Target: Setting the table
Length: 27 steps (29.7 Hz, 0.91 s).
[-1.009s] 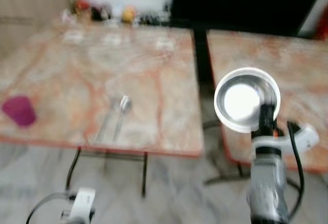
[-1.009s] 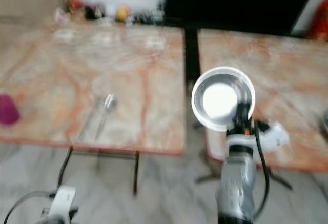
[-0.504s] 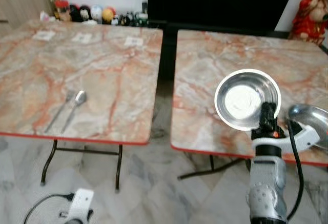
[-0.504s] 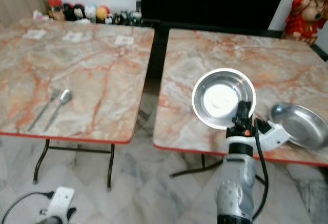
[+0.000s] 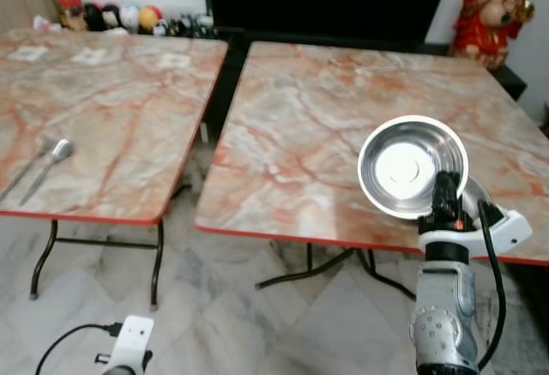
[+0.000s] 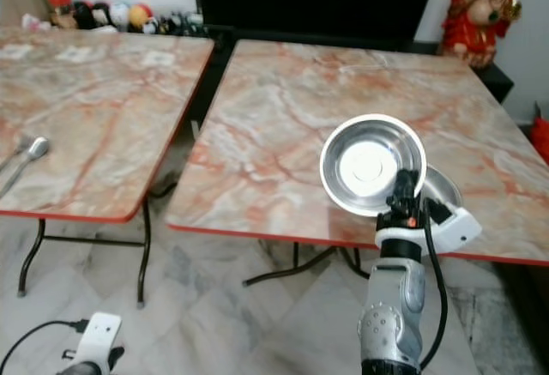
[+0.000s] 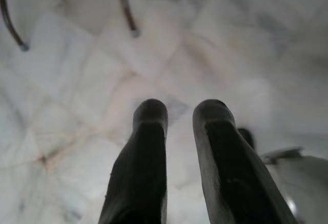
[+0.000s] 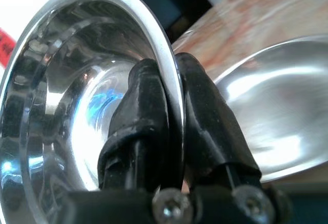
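Two marble tables (image 5: 360,126), one steel bowl (image 5: 413,166) held up over the near edge of the right one.
Eye views: the right gripper (image 5: 444,188) pinches the bowl's rim; a spoon (image 5: 50,157) lies on the left table. Left wrist view: the left gripper (image 7: 179,112) hangs over floor tiles, fingers slightly parted, holding nothing. Right wrist view: both fingers (image 8: 146,106) clamp the rim, a steel plate (image 8: 277,111) behind.

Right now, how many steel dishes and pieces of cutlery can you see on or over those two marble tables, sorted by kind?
Steel bowls: 1, the steel bowl gripped by its rim in the right gripper.
Steel plates: 1, the steel plate lying on the right table behind the bowl.
Spoons: 1, the spoon on the left table.
Forks: 1, the fork beside it.
Total: 4.
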Motion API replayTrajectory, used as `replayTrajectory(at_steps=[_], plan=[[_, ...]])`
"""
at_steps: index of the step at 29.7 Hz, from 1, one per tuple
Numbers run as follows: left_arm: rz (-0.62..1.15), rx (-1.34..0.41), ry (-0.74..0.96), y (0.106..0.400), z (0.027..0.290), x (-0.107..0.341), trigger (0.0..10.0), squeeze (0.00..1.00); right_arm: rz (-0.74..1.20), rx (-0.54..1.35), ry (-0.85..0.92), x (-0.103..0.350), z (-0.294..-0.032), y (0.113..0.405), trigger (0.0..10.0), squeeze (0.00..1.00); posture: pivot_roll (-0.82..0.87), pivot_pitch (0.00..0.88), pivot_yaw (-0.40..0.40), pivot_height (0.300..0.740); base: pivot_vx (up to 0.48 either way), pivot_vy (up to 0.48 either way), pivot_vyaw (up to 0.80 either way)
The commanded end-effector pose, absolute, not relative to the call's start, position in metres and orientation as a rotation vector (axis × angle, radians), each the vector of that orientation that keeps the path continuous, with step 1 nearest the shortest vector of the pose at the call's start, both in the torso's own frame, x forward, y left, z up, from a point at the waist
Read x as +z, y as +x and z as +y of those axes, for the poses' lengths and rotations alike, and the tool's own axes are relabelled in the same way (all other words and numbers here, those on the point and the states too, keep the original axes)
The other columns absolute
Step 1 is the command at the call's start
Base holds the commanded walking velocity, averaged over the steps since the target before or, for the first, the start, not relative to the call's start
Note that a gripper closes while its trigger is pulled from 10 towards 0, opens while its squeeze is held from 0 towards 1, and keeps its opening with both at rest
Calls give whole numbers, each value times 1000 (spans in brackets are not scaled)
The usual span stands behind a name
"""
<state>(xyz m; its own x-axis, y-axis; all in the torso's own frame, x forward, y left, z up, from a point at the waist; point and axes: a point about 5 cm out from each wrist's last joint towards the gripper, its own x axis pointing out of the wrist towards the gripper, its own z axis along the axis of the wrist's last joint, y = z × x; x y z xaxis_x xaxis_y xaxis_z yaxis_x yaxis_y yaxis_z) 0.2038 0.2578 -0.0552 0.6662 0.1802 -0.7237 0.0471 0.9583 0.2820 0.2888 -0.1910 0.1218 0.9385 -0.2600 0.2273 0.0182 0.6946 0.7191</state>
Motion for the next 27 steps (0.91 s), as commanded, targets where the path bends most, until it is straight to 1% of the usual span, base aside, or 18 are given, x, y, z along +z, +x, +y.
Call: replayTrajectory(at_steps=[1,7,13,27], plan=[[867,48,297,200,251,-60,10000,0,-322,-187,829,117,-187,284,10000,0,148,0,-18,740,0,0,0],[849,51,280,203,248,-59,10000,0,-321,-196,822,117,-190,285,10000,0,140,0,-23,740,0,0,0],[847,48,274,203,247,-59,10000,0,-308,-187,818,116,-187,286,10000,0,141,0,-26,740,0,0,0],[837,48,267,207,243,-58,10000,0,-306,-169,821,117,-185,287,10000,0,138,0,-30,740,314,0,0]])
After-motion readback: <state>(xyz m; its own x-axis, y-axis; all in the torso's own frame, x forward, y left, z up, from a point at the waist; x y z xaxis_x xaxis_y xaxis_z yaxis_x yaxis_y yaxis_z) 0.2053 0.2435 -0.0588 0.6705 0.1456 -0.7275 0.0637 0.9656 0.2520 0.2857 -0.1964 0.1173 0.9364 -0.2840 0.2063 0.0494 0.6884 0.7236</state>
